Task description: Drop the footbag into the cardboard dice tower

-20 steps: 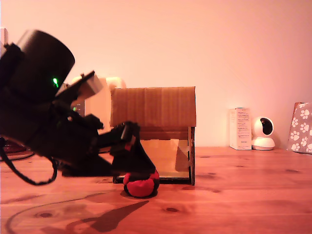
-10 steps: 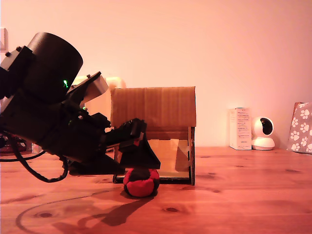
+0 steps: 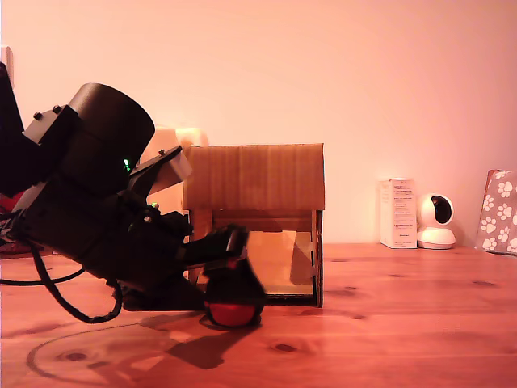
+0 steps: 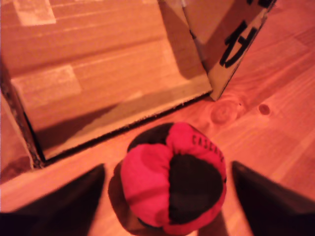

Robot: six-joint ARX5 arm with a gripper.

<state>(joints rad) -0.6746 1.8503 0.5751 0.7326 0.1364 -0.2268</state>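
Wrist view: my jaws stand wide open, 1 dark finger [image 4: 54, 201] on each side of the footbag [image 4: 173, 179], nothing held. The footbag lies on the tabletop [image 4: 275, 123] directly between them, centred in the gap, with clear space showing on both sides; it is round, so no long axis governs the grasp. It rests just in front of the lower opening of the cardboard dice tower [image 3: 254, 178], near the ramp's edge, not touching it as far as I can tell. In the exterior view my gripper [image 3: 233, 295] is low over the footbag, at the tower's front corner on that view's left. Judgement: closing straight in should take it. Count: 1 footbag, 1 tower, 1 arm. Behind, on that view's right: 1 white box [image 3: 398, 213], 1 small camera [image 3: 436, 221], 1 paw-print item [image 3: 501, 212]
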